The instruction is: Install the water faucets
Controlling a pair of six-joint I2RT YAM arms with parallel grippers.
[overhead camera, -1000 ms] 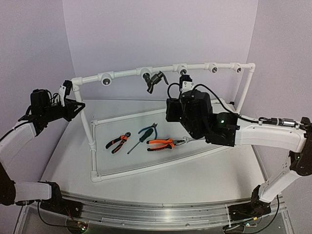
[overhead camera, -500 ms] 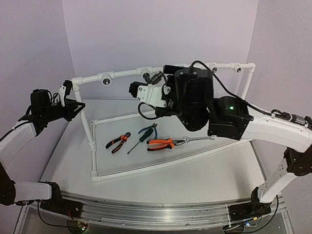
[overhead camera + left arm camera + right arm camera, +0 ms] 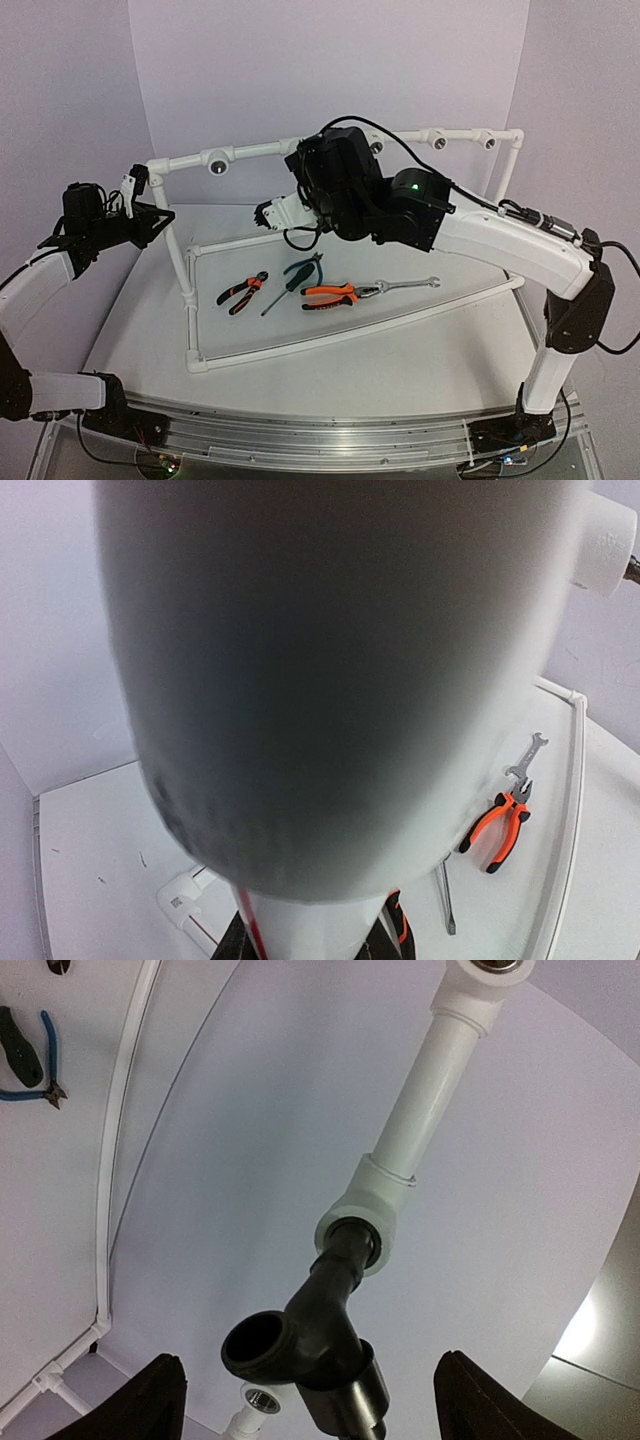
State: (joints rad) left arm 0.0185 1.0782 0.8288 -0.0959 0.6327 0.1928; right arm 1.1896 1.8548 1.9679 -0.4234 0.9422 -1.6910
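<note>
Swung left along the far edge of the desk [image 3: 430, 350], right pincer [image 3: 308, 1365] holds its jaws wide apart, water faucet [image 3: 322, 1325] between them, untouched.

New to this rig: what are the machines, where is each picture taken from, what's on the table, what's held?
Two robot arms stand at the near edge of a table. One picture looks down from behind them; the others come from cameras on their wrists. Inside a white pipe frame lie small pliers, large pliers, a screwdriver and a spanner. The right hand is open, fingers spread clear on either side of a black tap seated in a white fitting. The left hand has a frame pipe between its fingers; whether it grips is unclear.
</note>
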